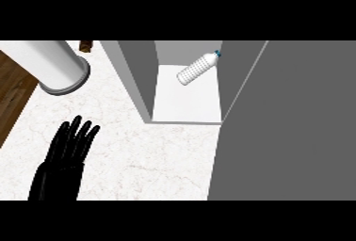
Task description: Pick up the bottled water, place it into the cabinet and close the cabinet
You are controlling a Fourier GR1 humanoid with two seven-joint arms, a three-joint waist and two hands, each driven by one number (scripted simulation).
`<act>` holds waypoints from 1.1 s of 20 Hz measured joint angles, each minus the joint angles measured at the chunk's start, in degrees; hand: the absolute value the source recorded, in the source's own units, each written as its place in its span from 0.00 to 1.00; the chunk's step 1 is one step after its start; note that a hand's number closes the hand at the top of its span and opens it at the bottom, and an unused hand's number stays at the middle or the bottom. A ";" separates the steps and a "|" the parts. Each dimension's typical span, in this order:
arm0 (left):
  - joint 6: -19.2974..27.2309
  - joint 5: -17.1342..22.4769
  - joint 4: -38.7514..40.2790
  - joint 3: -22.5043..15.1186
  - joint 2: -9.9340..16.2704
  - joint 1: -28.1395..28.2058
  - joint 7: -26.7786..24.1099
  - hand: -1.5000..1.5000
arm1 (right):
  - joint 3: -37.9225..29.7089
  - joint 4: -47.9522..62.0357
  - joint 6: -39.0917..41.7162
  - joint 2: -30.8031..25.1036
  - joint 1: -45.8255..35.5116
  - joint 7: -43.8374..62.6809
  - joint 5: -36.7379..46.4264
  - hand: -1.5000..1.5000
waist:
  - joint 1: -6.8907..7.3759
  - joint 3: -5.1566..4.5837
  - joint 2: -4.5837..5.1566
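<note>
White marbled counter (139,160) fills the middle of the head view, with a strip of dark wooden floor (14,89) seen at the far left and a large white cylinder (52,63) standing at the counter's upper left. At the back of the counter an open cabinet (135,80) is seen, its white floor bare towards the front, and the bottled water (198,69) is already found inside it, lying tilted with its blue cap towards the upper right and its base towards the lower left, resting near the rear of the compartment. A broad grey panel (292,122), judged to be the cabinet door swung wide, takes up the whole right side of the view. Only the left hand (69,141) is shown, low on the left over the counter, fingers straight and spread and nothing held; the right hand is not seen at all. The bottle lies up and to the right of the left hand, well apart from it, with its long axis running diagonally away from that hand. Placing is judged to be done, so closing is what remains, and the door lies on the robot's right, far across the counter from the visible hand; the right arm is therefore judged better placed for the push.
</note>
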 measured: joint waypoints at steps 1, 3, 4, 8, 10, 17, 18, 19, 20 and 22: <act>-0.51 0.51 -0.50 0.54 0.57 0.66 0.01 0.00 | 0.33 -0.04 -0.16 -0.43 -0.77 0.39 0.13 1.00 | 0.18 -0.05 -0.02; -1.70 1.51 -0.91 1.80 1.76 1.95 -0.11 0.00 | 0.57 -0.13 -0.48 -1.34 -2.58 0.98 0.36 1.00 | 0.55 -0.17 -0.08; -2.27 2.03 -1.31 2.39 2.35 2.43 -0.06 0.00 | 0.74 -0.16 -0.76 -1.63 -3.52 1.37 0.46 1.00 | 0.78 -0.23 -0.12; -4.49 3.69 -2.40 4.58 4.66 4.75 -0.12 0.00 | 2.02 -0.11 -3.00 -1.58 -5.89 3.21 0.59 1.00 | 1.67 -0.36 0.08; -5.70 4.44 -2.92 5.30 5.52 5.84 -0.19 0.00 | 2.84 -0.02 -4.35 -1.00 -6.34 4.18 0.49 1.00 | 2.20 -0.41 0.30; -10.54 7.36 -4.73 8.44 9.17 8.68 0.00 0.00 | 4.23 0.41 -6.19 0.10 -8.21 6.34 -0.54 1.00 | 4.64 -0.37 1.12; -11.44 7.68 -4.80 8.88 9.75 9.08 -0.04 0.00 | 4.23 0.44 -6.19 0.10 -8.80 6.70 -0.69 1.00 | 5.10 -0.38 1.23; -12.06 7.80 -4.83 9.15 10.12 9.38 -0.12 0.00 | 4.25 0.45 -6.20 0.08 -9.32 7.05 -0.84 1.00 | 5.46 -0.39 1.34; -12.79 8.06 -4.85 9.44 10.55 9.68 -0.13 0.00 | 4.23 0.47 -6.17 0.07 -9.88 7.42 -0.99 1.00 | 5.86 -0.41 1.49; -14.05 8.62 -4.92 10.21 11.54 9.95 0.05 0.00 | 4.06 0.51 -5.90 -0.02 -11.33 8.15 -1.24 1.00 | 6.76 -0.45 1.82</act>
